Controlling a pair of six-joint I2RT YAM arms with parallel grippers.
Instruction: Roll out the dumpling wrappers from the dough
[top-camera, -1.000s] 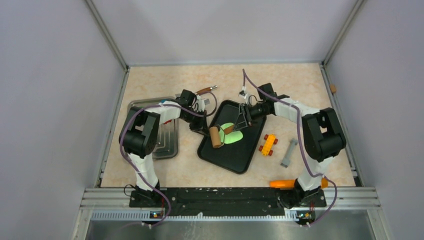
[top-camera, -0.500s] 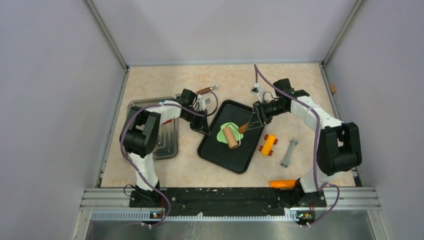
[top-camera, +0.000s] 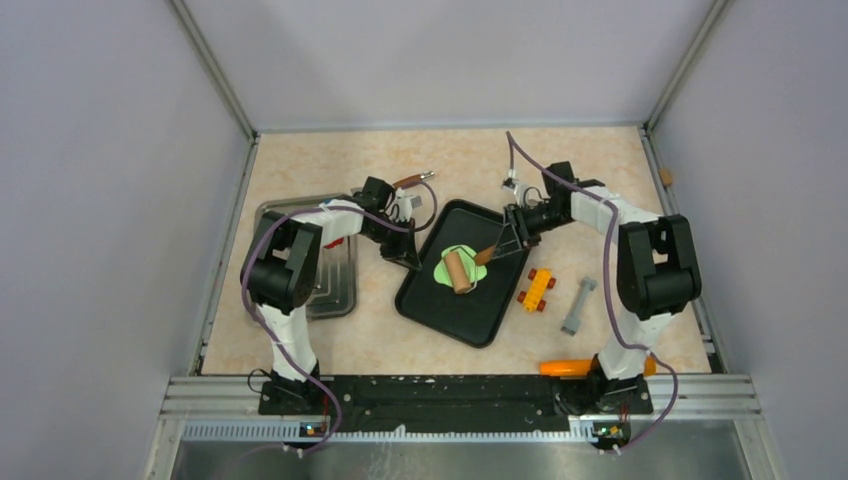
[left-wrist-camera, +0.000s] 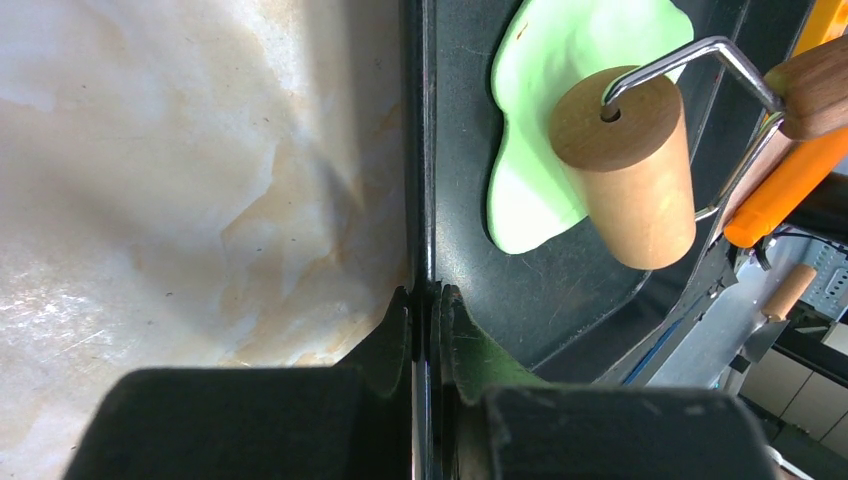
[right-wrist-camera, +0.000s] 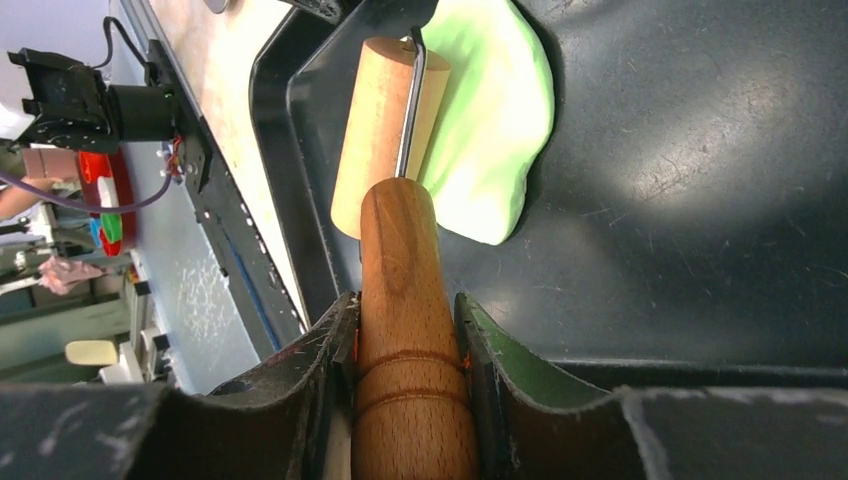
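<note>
left gripper (left-wrist-camera: 425, 296) pinches tray (left-wrist-camera: 470, 255); right gripper (right-wrist-camera: 405, 312) holds roller (right-wrist-camera: 378, 140) on dough (right-wrist-camera: 492, 110).

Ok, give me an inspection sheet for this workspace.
Surface: beige table, black tray on it.
Job's things: dough flattened, uncut, in tray; roller on it.
Clutter: pan, orange bricks, grey part, orange tool, wooden-handled tool.
Grippers: left gripper shut on tray rim; right gripper shut on roller handle.
Cables: purple cables along both arms.
Surroundings: grey walls.
</note>
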